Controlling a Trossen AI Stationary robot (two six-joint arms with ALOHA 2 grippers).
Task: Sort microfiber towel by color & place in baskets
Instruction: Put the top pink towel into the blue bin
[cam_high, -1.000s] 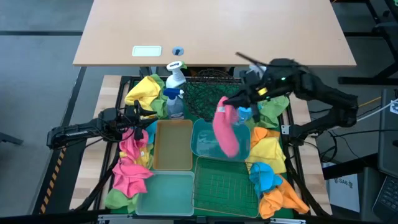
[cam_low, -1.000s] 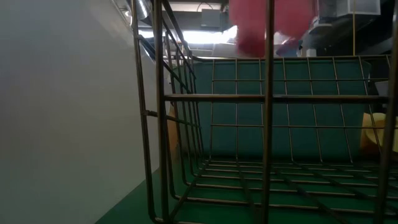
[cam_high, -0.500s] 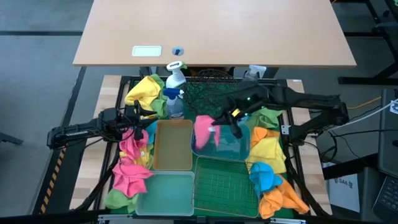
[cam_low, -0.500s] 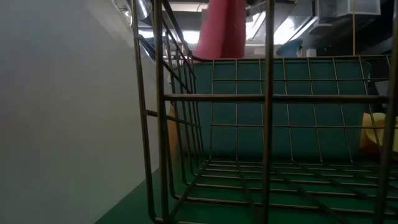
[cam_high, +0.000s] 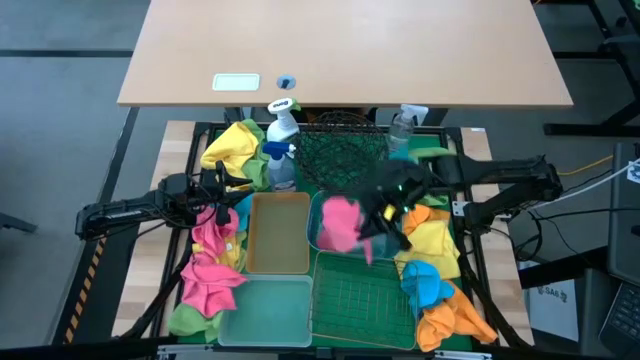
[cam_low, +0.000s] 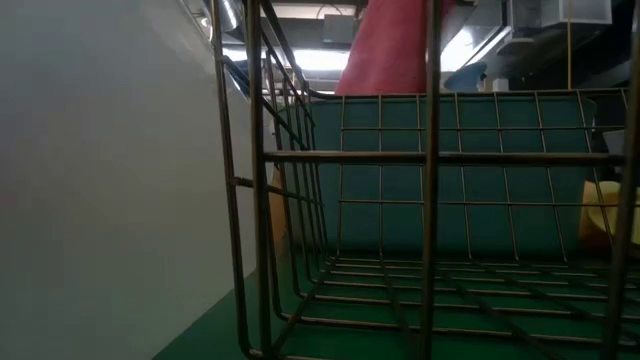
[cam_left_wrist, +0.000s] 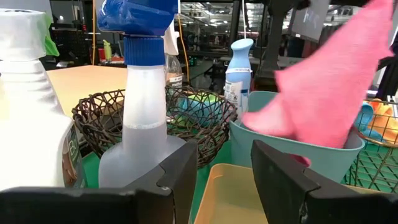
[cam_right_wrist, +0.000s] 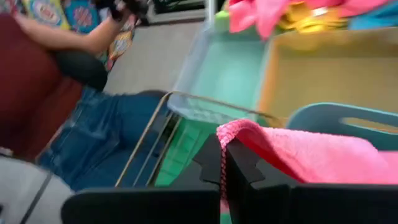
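Note:
My right gripper (cam_high: 385, 215) is over the teal bin (cam_high: 316, 240), shut on a pink microfiber towel (cam_high: 340, 225). In the low view the towel (cam_low: 390, 50) hangs above the teal bin's wall (cam_low: 460, 170). My left gripper (cam_high: 225, 190) waits open beside the amber bin (cam_high: 278, 235), above the left pile of pink towels (cam_high: 210, 260). The left wrist view looks past its fingers (cam_left_wrist: 224, 180) at the pink towel (cam_left_wrist: 329, 81). More towels lie in a right pile: yellow (cam_high: 430, 235), blue (cam_high: 425, 285), orange (cam_high: 455, 320). My right gripper pinches the pink towel between its two fingers at a folded edge (cam_right_wrist: 233, 134). The towel hangs slack below the fingers, lifted clear of the piles. Its lower end (cam_left_wrist: 292, 134) dips to the teal bin's rim.
A pale-green bin (cam_high: 265, 310) and a green wire basket (cam_high: 365, 300) sit at the near side. The black mesh basket (cam_high: 335, 150) and spray bottles (cam_high: 282, 140) (cam_high: 400, 125) stand at the far side. A seated person (cam_right_wrist: 74, 124) shows beyond the table.
My right gripper has moved from near the black mesh basket toward the table's near edge and down, ending over the teal bin. The pink towel came along, swinging leftward and then settling over the bin's middle. My left arm has kept still.

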